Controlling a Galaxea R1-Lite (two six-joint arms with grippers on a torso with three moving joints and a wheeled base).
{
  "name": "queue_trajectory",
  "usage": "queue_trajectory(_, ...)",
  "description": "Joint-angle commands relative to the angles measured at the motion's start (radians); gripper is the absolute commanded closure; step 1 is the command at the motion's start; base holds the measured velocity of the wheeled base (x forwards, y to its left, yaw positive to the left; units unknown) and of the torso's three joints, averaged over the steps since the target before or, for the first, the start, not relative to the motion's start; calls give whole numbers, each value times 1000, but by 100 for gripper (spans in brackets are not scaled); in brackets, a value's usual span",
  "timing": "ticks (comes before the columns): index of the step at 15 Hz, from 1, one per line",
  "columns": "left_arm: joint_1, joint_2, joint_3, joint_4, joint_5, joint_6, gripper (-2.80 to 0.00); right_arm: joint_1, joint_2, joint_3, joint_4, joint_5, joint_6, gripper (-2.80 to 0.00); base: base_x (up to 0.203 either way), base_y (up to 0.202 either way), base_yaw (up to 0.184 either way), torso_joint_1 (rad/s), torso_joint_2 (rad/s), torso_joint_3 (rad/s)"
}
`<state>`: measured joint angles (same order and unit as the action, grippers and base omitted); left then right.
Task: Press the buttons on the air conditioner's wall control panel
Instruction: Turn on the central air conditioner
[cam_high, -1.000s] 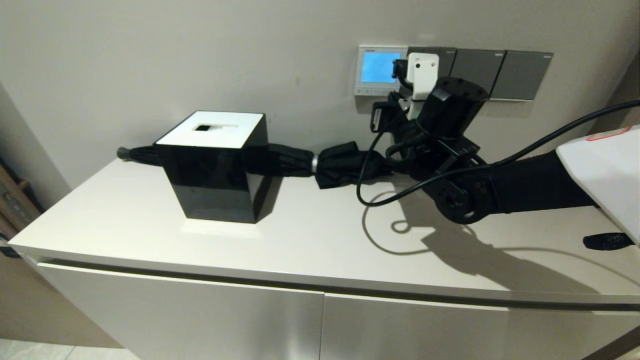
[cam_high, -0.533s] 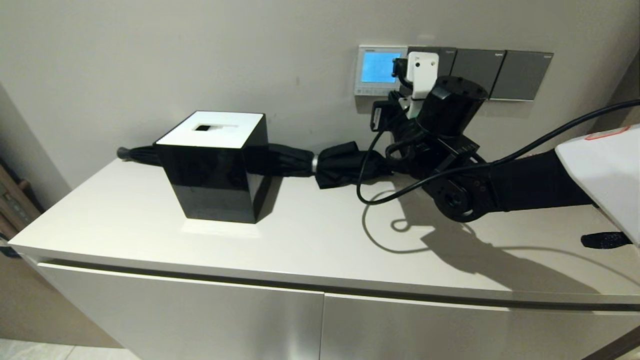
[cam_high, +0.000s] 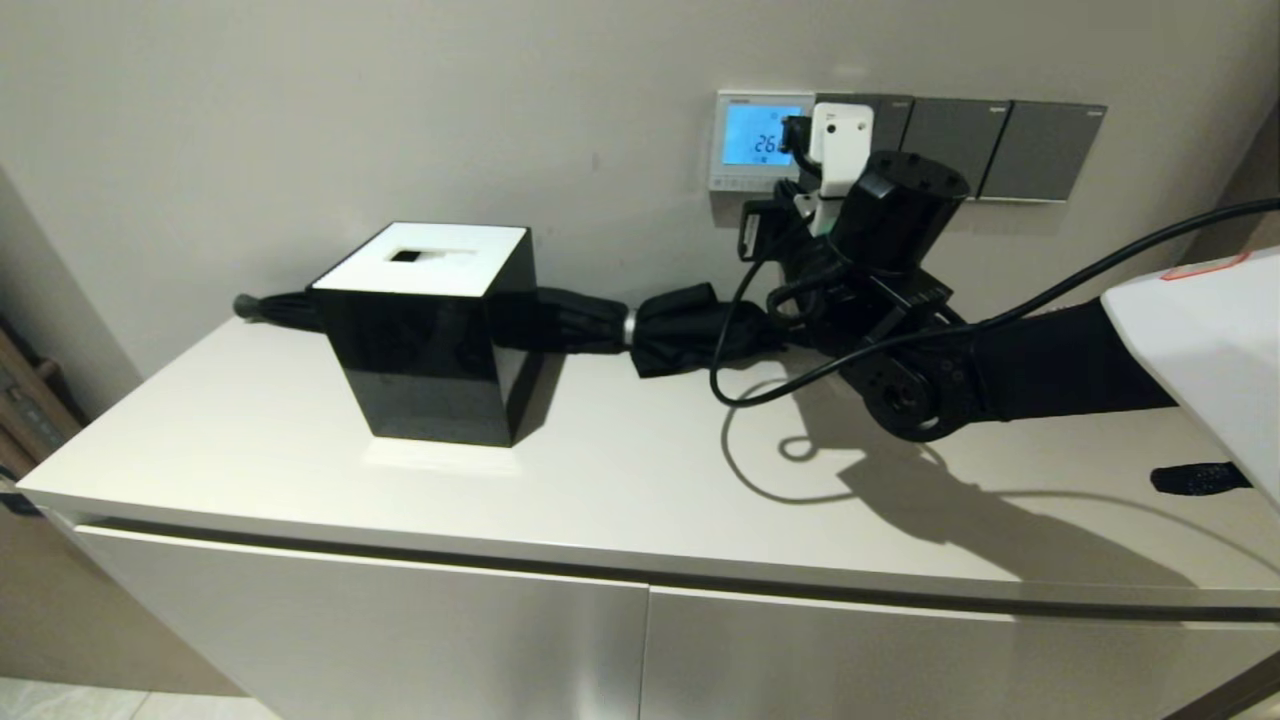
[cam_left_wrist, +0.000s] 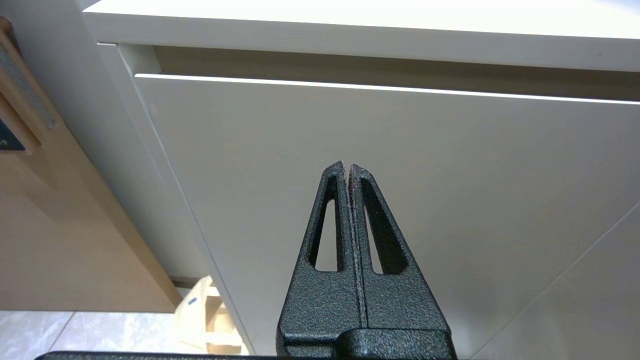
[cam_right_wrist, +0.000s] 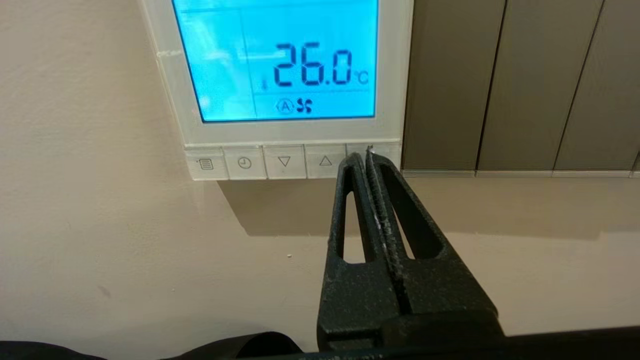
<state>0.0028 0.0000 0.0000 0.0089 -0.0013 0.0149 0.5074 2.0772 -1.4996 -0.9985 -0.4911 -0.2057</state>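
**Right arm at the lit thermostat, jaws closed on its end button**

White cabinet fronts fill the nearest ground, topped by a pale counter (cam_high: 620, 470) that runs back to a beige wall. Down in front of those cabinet doors, below the counter edge, the left gripper (cam_left_wrist: 348, 170) is parked with its jaws closed flat together, holding nothing.

On the counter, toward the robot's left, stands a black tissue box (cam_high: 430, 330) with a white slotted top. Behind it, along the wall, lies a folded black umbrella (cam_high: 640, 330), its length partly hidden by the box. A small black object shows near the counter's right end; what it is cannot be told.

Farther back, the right arm reaches over the counter to the wall, a black cable looping beneath its wrist. The right gripper (cam_right_wrist: 369, 152) has its jaws pressed shut, empty, with the tips at the rightmost of the buttons (cam_right_wrist: 285, 162) and seemingly touching it. That row lies along the lower edge of the air conditioner's wall control panel (cam_right_wrist: 395, 75), mounted on the wall above the counter. Its screen (cam_right_wrist: 240, 60) glows blue and reads 26.0 °C with a fan symbol. Just beside the panel, on its right, sit three dark grey switch plates (cam_high: 1000, 145).
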Motion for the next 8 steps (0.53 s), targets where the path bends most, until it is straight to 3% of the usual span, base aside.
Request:
queue_trajectory(1, 0, 1, 0, -1, 0, 0, 0, 0, -4, 14, -12, -3, -1, 0, 0, 0, 0, 0, 0, 0)
queue_trajectory(8, 0, 2, 0, -1, 0, 0, 0, 43, -62, 121, -65, -7, -2, 0, 0, 0, 0, 0, 0, 0)
